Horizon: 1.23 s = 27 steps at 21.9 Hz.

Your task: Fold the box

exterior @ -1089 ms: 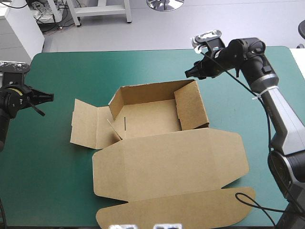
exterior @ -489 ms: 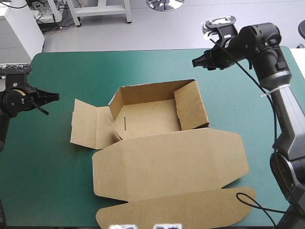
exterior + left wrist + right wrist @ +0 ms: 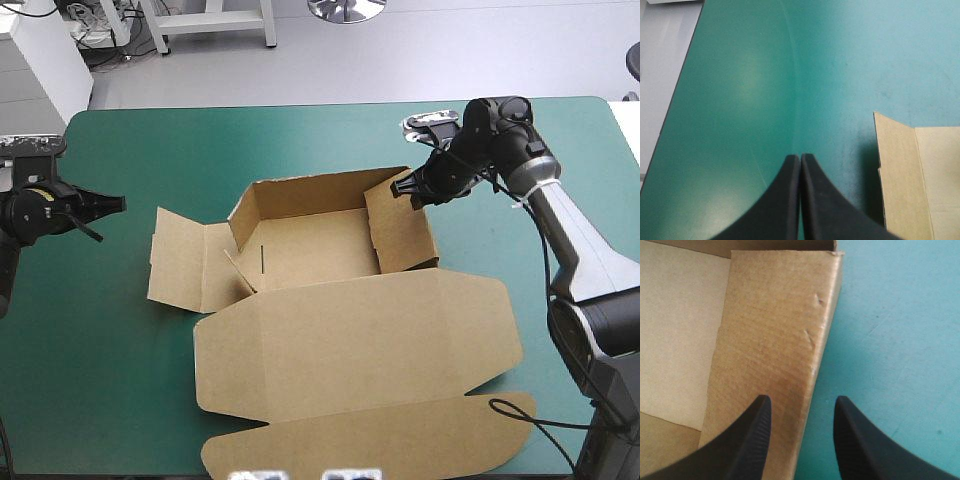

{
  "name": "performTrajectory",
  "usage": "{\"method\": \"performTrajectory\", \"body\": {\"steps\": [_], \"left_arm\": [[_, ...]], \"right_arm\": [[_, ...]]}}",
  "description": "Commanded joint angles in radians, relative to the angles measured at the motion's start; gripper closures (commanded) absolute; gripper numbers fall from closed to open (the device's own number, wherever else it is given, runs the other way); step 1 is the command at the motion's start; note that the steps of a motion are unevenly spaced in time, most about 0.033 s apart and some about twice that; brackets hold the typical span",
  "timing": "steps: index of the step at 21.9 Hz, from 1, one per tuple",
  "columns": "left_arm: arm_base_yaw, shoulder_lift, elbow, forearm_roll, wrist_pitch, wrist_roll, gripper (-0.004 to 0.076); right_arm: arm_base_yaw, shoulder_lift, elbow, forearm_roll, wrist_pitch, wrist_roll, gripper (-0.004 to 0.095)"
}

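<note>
Lid panel of the brown cut-cardboard box: flat on the teal-green table cover, nearest the robot. Its rounded tuck flap reaches the table's near edge. Beyond the lid, the tray part sits about mid-table, open on top. Far wall and right wall are raised. Left side flaps are folded outward, their outer part tilted up off the cover, not yet raised into a wall.

Left gripper: black fingers pressed together into one point, nothing between them. It is over bare cover near the table's left edge, level with the tray. It points toward the left side flaps, near them but not touching.

Right gripper: at the tray's far right corner, fingers spread. Wrist view: one finger is over the right wall's face, the other over the cover outside the box, with the wall's outer edge running between them. Contact with the board: cannot tell. Nothing clamped.
</note>
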Motion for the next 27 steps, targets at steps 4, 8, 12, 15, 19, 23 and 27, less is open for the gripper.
{"method": "performTrajectory", "body": {"steps": [4, 8, 12, 15, 19, 23, 27], "left_arm": [[-0.002, -0.025, -0.028, -0.006, -0.055, -0.001, 0.0734], [-0.002, -0.025, -0.028, -0.006, -0.061, -0.001, 0.0734], [-0.002, -0.025, -0.028, -0.006, -0.061, -0.009, 0.0734], [0.002, -0.025, -0.028, -0.008, -0.09, -0.049, 0.0734], [0.122, -0.025, -0.028, -0.045, -0.096, -0.067, 0.0734], [0.246, -0.025, -0.028, -0.255, -0.093, 0.008, 0.0734], [0.343, -0.009, -0.028, -0.59, -0.058, 0.206, 0.0734]], "right_arm": [[-0.004, 0.026, -0.021, 0.054, 0.013, -0.026, 0.0536], [-0.004, 0.088, -0.021, 0.133, 0.013, -0.06, 0.0537], [-0.004, 0.124, -0.021, 0.133, 0.013, -0.06, 0.0853], [-0.004, 0.12, -0.023, 0.138, 0.013, -0.053, 0.0921], [-0.016, 0.063, -0.023, 0.189, 0.013, -0.094, 0.0921], [-0.068, 0.001, -0.025, 0.22, 0.013, -0.098, 0.0922], [-0.189, -0.086, -0.025, 0.348, -0.002, -0.11, 0.0922]]}}
